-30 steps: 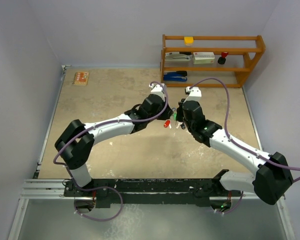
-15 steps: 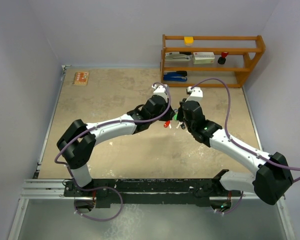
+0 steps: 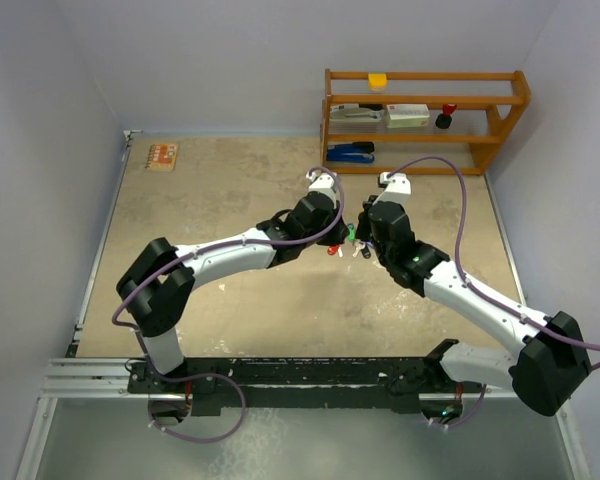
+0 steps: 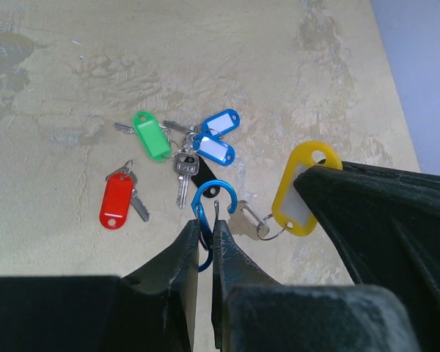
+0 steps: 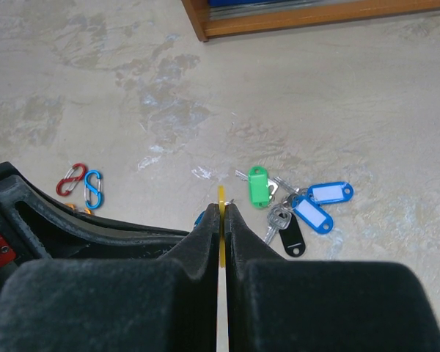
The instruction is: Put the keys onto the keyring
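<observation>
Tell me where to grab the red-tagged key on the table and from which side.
Probably the red tag itself, from straight above, closing across its narrow width. It lies flat and apart from the green tag; its key hugs the right edge, so expect to pinch both.
</observation>
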